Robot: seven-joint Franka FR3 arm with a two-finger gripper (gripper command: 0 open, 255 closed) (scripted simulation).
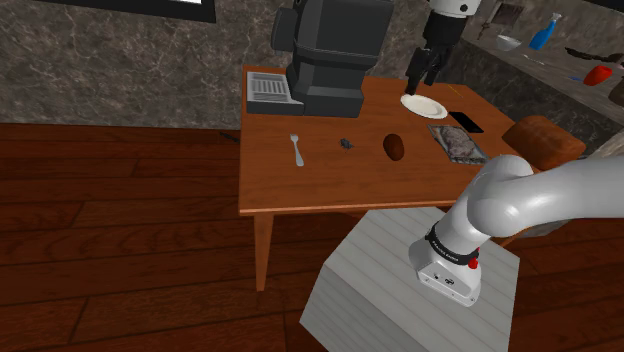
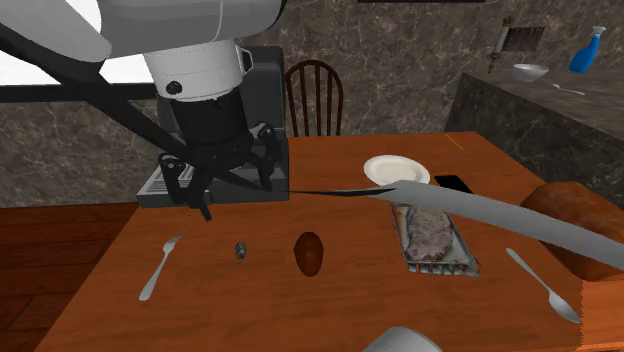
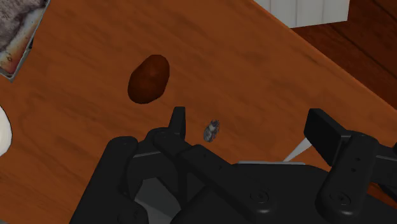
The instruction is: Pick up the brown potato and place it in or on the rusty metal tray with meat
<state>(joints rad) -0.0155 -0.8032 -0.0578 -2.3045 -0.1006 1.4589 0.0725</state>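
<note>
The brown potato lies on the wooden table, between a small grey object and the tray. The rusty metal tray with meat lies flat near the table edge at the shoulder view's right. My black gripper hangs high above the table, open and holding nothing. In the wrist view the gripper has its fingers wide apart, and the potato lies well beyond the fingertips. A corner of the tray shows farther off.
A white plate sits behind the tray, a black phone beside it. A fork and a small grey object lie on the potato's other side. A large dark machine stands at the back; a spoon lies near the front.
</note>
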